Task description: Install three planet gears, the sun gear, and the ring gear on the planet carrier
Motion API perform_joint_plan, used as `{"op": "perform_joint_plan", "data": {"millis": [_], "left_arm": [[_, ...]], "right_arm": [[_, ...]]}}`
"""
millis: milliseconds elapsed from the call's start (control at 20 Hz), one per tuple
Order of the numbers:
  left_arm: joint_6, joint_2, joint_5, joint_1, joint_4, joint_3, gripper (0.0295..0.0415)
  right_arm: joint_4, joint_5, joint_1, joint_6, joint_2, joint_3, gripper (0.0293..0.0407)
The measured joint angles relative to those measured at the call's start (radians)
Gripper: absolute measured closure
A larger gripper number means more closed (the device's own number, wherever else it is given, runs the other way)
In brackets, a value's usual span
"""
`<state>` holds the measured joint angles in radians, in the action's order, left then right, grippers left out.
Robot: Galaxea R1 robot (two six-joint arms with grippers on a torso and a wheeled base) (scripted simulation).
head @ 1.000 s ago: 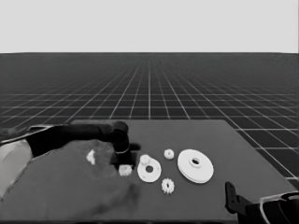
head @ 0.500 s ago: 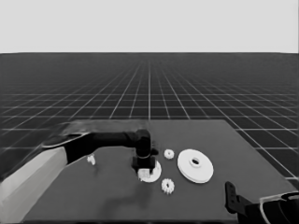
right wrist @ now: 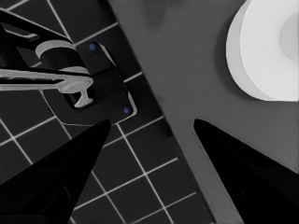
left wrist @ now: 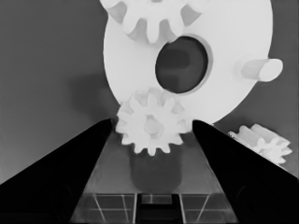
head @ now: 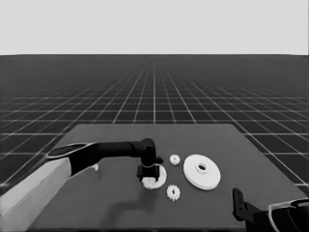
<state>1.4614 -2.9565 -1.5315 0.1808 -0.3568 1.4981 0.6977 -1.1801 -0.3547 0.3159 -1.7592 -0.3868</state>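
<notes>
Gripper, left (left wrist: 152, 128): directly over the smaller round part (head: 155, 177), fingers open either side of a gear (left wrist: 152, 122) sitting flat on it, teeth outward. Judged reason: gear let go as its bore is already down on a post of the part below.

Smaller round part: in the left wrist view two gears (left wrist: 154, 16) already sit on it beside the wide centre hole, and one bare post (left wrist: 260, 69) stands at its rim, so at least one seat is open.

Loose gears: one (head: 173, 192) on the worktop (head: 96, 203) just beside the smaller round part on the near side, another (head: 175, 159) between it and the larger round part (head: 202, 171).

Larger round part: apart from the smaller one, to its right, likely left for last since it covers the gears.

Right gripper (right wrist: 149, 140): parked off the worktop's near right corner, far from the smaller round part, fingers spread wide, holding nothing.
</notes>
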Motion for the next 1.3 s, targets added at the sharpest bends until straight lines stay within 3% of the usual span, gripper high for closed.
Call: {"op": "perform_joint_plan", "data": {"millis": [100,400,550,900,950,1000,1050,1150,1300], "left_arm": [[0.000,0.000,0.000,0.000,0.000,0.000,0.0327],[0.000,0.000,0.000,0.000,0.000,0.000,0.0326],[0.062,0.018,-0.031,-0.133,0.130,-0.088,0.0326],[0.070,0.019,-0.033,-0.169,0.167,-0.097,0.0326],[-0.414,0.285,0.325,-0.275,0.118,-0.466,0.0303],[-0.913,0.661,0.544,-0.381,0.088,-0.717,0.0301],[-1.283,0.892,0.672,-0.441,0.071,-0.864,0.0308],[-1.629,1.099,0.792,-0.495,0.055,-1.006,0.0322],[-1.775,1.182,0.842,-0.517,0.048,-1.065,0.0326]], "right_arm": [[0.000,0.000,0.000,0.000,0.000,0.000,0.0315],[0.000,0.000,0.000,0.000,0.000,0.000,0.0315],[0.000,0.000,0.000,0.000,0.000,0.000,0.0315],[0.000,0.000,0.000,0.000,0.000,0.000,0.0315],[0.000,0.000,0.000,0.000,0.000,0.000,0.0315],[0.000,0.000,0.000,0.000,0.000,0.000,0.0315],[0.000,0.000,0.000,0.000,0.000,0.000,0.0315],[0.000,0.000,0.000,0.000,0.000,0.000,0.0315],[0.000,0.000,0.000,0.000,0.000,0.000,0.0315]]}}
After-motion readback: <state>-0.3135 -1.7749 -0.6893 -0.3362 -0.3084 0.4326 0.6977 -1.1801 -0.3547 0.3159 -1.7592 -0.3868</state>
